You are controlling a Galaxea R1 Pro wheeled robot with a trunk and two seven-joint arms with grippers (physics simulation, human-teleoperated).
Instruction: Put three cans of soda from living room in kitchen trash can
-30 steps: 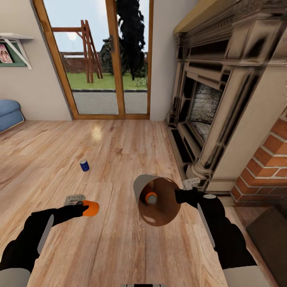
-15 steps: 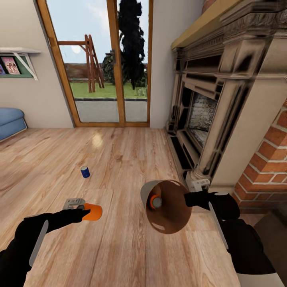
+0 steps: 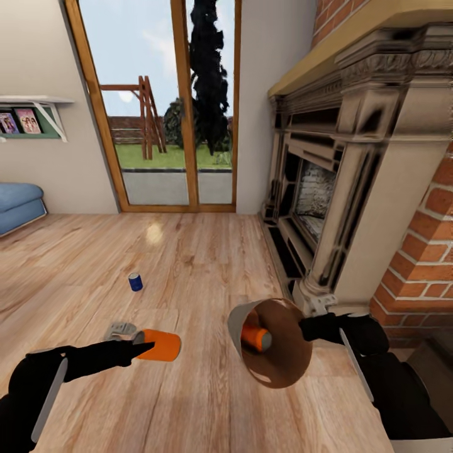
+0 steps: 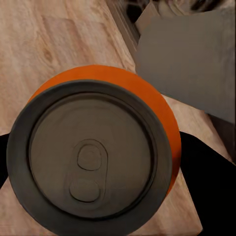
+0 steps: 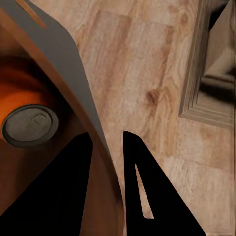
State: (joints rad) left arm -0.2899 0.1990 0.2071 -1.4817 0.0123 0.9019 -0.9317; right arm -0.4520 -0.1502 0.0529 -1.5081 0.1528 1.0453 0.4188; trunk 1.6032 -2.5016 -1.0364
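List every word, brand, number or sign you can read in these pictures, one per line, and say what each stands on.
None can be read.
Orange can in the left gripper: plain side, and its grey top bears no lettering.
Blue can on the floor: too small to tell.
Pictures on the shelf: too blurred to read.

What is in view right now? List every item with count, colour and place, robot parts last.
soda cans: three; one orange held sideways in the left gripper, one orange lying inside the bin, one dark blue upright on the floor ahead.
trash bin: one, grey outside, brown inside, tipped with its mouth toward the camera, rim pinched by the right gripper.
fireplace: one, carved, dark and cream, at right.
brick chimney: red, far right.
glass doors: wood-framed, back wall.
sofa: blue, left edge.
wall shelf: white, upper left.
floor: light wood planks.
left gripper: black, lower left.
right gripper: black, lower right.
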